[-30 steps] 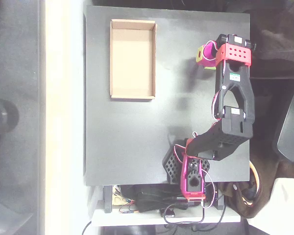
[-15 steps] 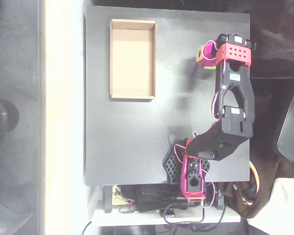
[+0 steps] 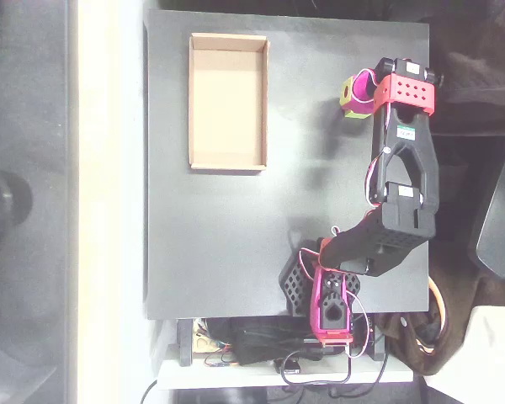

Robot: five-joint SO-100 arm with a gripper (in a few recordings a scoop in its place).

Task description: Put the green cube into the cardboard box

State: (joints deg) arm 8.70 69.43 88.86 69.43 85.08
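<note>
The green cube (image 3: 358, 114) shows as a lime sliver at the table's right rear, mostly hidden under the magenta gripper (image 3: 355, 96). The gripper points down right over it, with a small yellow patch on its left side. Whether the jaws stand apart or closed around the cube cannot be made out from above. The cardboard box (image 3: 194, 101), a shallow tan tray, lies at the rear left of the black table, well to the left of the gripper, with nothing inside.
The black and red arm (image 3: 402, 168) runs along the table's right side down to its base (image 3: 330, 295) at the front edge. Cables and a power strip (image 3: 269, 349) lie beyond the front edge. A dark chair (image 3: 498, 219) stands at the right.
The gripper head has shifted and turned slightly over the cube. The box has not moved.
</note>
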